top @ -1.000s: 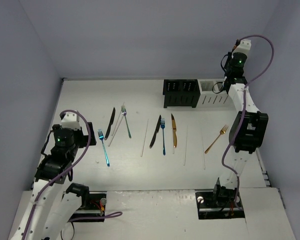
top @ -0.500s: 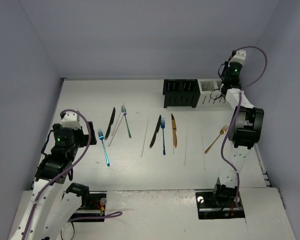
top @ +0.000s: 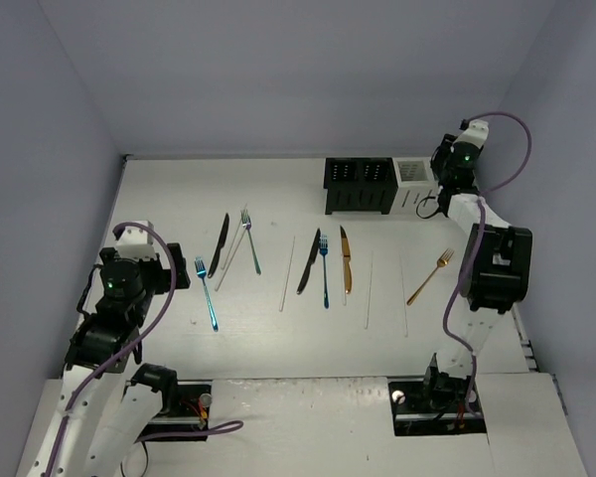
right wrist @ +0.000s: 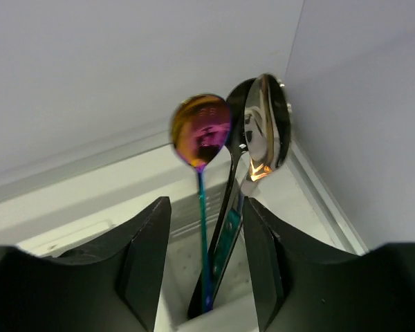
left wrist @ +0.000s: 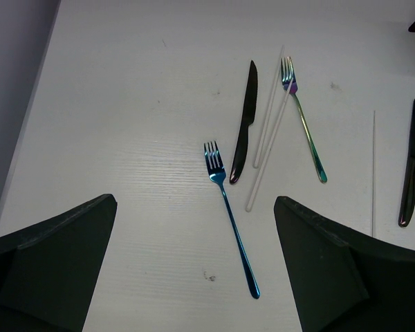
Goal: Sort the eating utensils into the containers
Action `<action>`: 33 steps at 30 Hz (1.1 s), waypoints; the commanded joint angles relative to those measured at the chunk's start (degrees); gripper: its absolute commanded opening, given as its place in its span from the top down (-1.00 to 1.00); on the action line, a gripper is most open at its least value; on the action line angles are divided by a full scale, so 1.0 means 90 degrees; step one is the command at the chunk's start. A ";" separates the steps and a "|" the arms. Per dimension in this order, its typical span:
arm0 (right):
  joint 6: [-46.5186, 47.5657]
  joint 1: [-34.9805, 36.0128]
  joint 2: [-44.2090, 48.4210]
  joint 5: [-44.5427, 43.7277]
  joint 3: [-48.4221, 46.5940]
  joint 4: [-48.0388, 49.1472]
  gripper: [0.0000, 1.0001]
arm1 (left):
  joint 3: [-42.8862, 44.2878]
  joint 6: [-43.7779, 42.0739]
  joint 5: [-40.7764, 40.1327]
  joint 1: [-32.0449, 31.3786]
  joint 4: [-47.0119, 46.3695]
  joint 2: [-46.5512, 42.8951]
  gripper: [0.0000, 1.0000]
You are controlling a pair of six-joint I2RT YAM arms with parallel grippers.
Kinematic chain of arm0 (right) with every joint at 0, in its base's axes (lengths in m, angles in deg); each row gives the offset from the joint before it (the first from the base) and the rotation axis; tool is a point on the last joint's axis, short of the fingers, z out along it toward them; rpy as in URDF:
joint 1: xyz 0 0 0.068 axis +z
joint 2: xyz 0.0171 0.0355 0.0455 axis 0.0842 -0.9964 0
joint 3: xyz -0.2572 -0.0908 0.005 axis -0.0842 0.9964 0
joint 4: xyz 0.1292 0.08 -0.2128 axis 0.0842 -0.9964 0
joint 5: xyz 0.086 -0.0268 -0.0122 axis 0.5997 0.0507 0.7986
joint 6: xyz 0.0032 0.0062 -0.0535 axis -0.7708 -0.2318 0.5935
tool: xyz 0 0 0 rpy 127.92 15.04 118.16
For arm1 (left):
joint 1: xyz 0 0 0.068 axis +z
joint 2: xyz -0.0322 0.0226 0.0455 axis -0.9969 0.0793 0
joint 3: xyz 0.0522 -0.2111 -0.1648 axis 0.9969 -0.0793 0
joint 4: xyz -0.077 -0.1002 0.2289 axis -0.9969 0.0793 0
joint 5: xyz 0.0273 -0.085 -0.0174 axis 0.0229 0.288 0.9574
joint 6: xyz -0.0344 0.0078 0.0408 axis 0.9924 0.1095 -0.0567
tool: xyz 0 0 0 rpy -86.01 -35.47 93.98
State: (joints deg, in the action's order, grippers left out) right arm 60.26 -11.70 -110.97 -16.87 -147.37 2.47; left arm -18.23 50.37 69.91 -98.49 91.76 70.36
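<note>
The white table [top: 159, 199] carries everything, and the two arms rise from its near edge. The left gripper [left wrist: 195, 199] hangs above the left part of the table with its jaws spread wide and nothing between them. The right gripper [right wrist: 206, 200] is at the far right corner, over the white perforated caddy [top: 409, 174]; its jaws stand apart and do not clamp anything. The black perforated caddy [top: 359, 185] stands just beside the white one, on its left. Three spoons stand upright in a compartment of the white caddy, between the right fingers [right wrist: 149, 242]: an iridescent spoon with a purple and gold bowl [right wrist: 200, 131], a shiny silver spoon [right wrist: 266, 124] and a black spoon [right wrist: 238, 97] behind it. Which compartment it is, the views do not tell. The other utensils lie flat in a loose row across the middle of the table. From the left there are a long blue fork [left wrist: 229, 214], a black knife [left wrist: 243, 124], a pair of white chopsticks [left wrist: 266, 138] and an iridescent fork [left wrist: 303, 117] which crosses one chopstick near its head. Then come a single white chopstick [top: 287, 273], a second black knife [top: 308, 261], a second blue utensil [top: 324, 270], a gold knife [top: 346, 260], two more thin white chopsticks [top: 369, 288], and a gold fork [top: 430, 275] which lies at a slant, nearest to the right arm.
</note>
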 commanded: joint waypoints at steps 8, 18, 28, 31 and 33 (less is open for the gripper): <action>-0.1823 0.0324 0.3003 -0.1563 0.0849 -0.2902 -0.10 | 0.0030 0.0008 0.0096 0.0033 -0.0416 -0.0224 -0.95; -0.2713 0.0292 0.3181 -0.1218 0.1582 -0.5205 -0.18 | 0.0066 0.0079 0.0143 0.0023 -0.0252 -0.0207 -0.95; -0.2901 0.0282 0.2155 -0.0148 0.1948 -0.5523 -0.08 | 0.0063 0.0099 0.0181 -0.0009 -0.0209 -0.0217 -0.95; -0.2908 0.0276 0.1944 -0.0219 0.2066 -0.5566 -0.04 | 0.0066 0.0099 0.0181 -0.0020 -0.0206 -0.0249 -0.95; -0.2908 0.0275 0.1895 -0.0252 0.2142 -0.5605 -0.01 | 0.0057 0.0099 0.0174 -0.0026 -0.0206 -0.0265 -0.95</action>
State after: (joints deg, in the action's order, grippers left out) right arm 35.13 -8.93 -93.34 -19.19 -128.98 -46.43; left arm -18.28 50.47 71.12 -98.51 92.74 67.74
